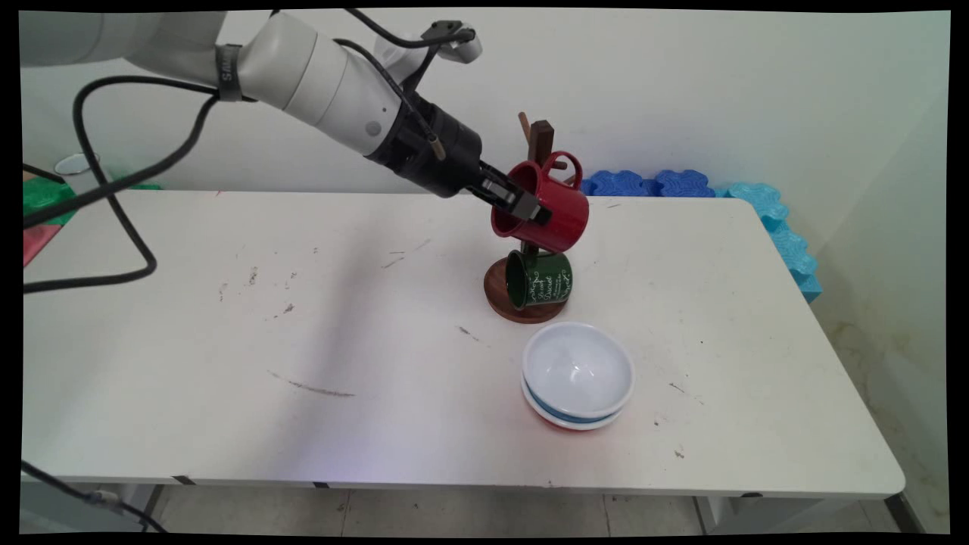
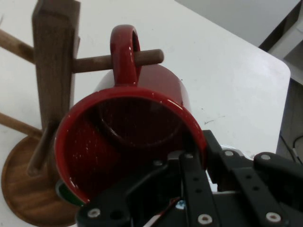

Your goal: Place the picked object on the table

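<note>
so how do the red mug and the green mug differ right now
The red mug hangs high on the wooden rack, its handle over a peg, with the gripper pinching its rim. The green mug sits lower, near the rack's base, untouched, and bears white lettering. Both tilt sideways, mouths facing left.

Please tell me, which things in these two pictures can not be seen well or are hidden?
- Green mug: main view, its top is behind the red mug; hand view shows only a sliver.
- Gripper: hand view, fingertips hidden by the red mug's rim.
- Lower bowls under the white bowl: only edges show.
- Wooden rack: post mostly hidden by the mugs.
</note>
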### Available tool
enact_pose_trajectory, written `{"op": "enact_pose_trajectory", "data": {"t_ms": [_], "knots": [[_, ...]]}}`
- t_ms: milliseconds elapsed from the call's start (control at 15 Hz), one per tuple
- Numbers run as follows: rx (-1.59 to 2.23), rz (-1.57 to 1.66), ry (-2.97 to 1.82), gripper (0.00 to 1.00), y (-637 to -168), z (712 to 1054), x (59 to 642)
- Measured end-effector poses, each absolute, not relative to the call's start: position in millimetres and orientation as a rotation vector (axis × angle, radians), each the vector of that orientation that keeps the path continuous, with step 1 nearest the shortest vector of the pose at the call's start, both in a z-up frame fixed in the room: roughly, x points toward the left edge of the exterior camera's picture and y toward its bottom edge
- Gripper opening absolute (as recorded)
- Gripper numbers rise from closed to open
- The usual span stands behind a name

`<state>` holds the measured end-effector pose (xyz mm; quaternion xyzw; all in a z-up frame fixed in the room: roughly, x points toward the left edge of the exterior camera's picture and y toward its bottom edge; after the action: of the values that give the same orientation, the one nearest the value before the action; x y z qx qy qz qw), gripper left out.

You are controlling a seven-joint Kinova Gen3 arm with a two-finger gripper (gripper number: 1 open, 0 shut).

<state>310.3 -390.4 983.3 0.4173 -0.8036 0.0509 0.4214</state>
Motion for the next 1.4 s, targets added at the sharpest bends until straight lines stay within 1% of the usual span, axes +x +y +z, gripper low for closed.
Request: {"op": "enact_pose_trajectory", "data": {"t_ms": [933,1400], "knots": [[0.948,0.119,-2.052,0.00,-372,999,307],[0.911,0.140,-2.083,0.00,-365,1005,318]]}}
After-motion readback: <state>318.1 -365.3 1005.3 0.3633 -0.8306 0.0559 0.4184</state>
